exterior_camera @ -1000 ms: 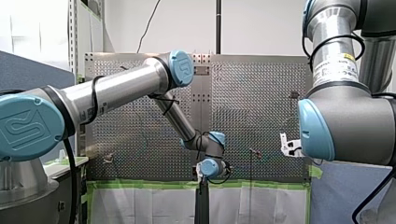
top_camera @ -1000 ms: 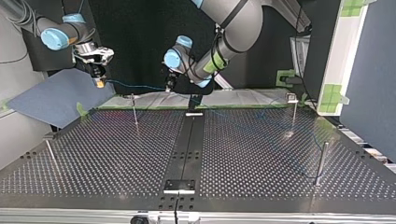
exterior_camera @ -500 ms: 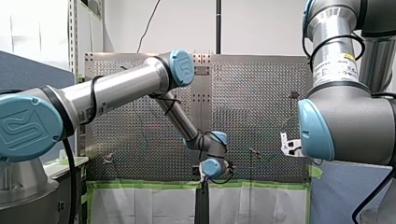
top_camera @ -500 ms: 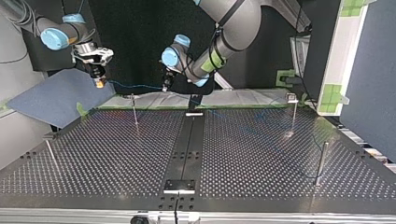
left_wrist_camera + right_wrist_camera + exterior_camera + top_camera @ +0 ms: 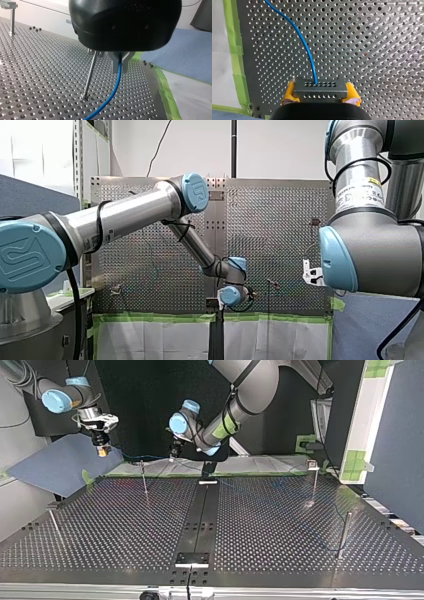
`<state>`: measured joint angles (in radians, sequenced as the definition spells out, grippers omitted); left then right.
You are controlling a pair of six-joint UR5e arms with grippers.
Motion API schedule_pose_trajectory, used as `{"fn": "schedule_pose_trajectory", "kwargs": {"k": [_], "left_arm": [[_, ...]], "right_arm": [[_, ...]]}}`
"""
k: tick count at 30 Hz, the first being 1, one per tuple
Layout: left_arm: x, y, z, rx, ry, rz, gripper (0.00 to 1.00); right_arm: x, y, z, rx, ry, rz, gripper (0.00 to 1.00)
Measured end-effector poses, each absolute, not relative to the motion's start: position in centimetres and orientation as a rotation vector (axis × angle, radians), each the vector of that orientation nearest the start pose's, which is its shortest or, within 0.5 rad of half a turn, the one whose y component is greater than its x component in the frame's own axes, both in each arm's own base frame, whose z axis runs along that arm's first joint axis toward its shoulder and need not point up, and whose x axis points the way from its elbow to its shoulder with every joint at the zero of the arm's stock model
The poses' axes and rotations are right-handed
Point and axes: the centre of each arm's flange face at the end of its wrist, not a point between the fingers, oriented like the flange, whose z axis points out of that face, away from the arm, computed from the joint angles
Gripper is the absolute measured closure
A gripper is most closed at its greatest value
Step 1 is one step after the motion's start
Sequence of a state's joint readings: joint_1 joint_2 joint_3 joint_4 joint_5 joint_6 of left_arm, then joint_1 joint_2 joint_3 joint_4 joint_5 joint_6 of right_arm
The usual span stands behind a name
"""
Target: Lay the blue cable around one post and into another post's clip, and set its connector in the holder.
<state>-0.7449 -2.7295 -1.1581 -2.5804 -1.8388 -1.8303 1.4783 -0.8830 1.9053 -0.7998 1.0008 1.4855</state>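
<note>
While left hand's, cable; right hand's, connector.

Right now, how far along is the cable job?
Done: the grasps and the wrap round one post. In hand: my right hand grips the connector, and my left hand pinches the blue cable beside a post. Left: clipping, seating the connector; the cable rounds one post already.

Blue cable partly out of view
</note>
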Motion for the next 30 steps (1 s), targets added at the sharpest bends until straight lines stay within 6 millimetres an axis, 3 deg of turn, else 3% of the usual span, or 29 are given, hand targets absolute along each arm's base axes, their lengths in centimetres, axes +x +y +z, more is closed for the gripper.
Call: {"fn": "schedule_pose_trajectory", "kwargs": {"k": [30], "left_arm": [[49.0,-59.4,-3.8,0.231,1.741,-0.492,1.00]], "right_arm": [[12.7,-55.8,4.3,1.677,-1.095,1.466,1.00]]}}
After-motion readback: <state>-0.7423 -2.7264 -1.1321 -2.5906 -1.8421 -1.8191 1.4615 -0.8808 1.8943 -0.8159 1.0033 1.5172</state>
